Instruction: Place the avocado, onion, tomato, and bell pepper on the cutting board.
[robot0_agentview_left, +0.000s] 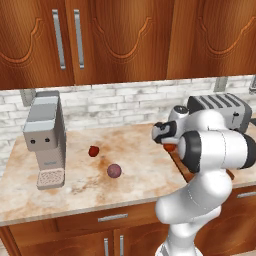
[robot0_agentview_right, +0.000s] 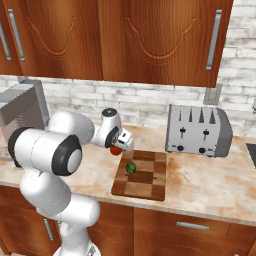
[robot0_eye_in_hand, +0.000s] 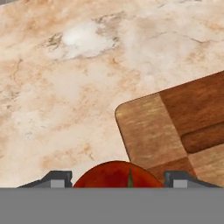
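The tomato (robot0_eye_in_hand: 116, 174) sits gripped between the hand's (robot0_agentview_right: 118, 146) fingertips, hanging near the cutting board's (robot0_agentview_right: 150, 184) corner, where the avocado (robot0_agentview_right: 131, 167) already lies. Let go too early, I reckon, and it rolls off onto the bench (robot0_agentview_left: 140, 165). The arm reaches forward, wrist angled down. Onion (robot0_agentview_left: 114, 171) and bell pepper (robot0_agentview_left: 93, 150) wait well apart.

The dark brown striped-block wooden cutting board (robot0_agentview_right: 145, 177) lies flat on the counter, the small dark green avocado (robot0_agentview_right: 131, 168) resting on it toward nine o'clock. The round orange-red tomato (robot0_agentview_right: 116, 150) hangs at the board's ten o'clock corner. In the left base view, the deep red lumpy bell pepper (robot0_agentview_left: 93, 150) sits at eleven o'clock from the dull purplish-pink onion (robot0_agentview_left: 114, 171).
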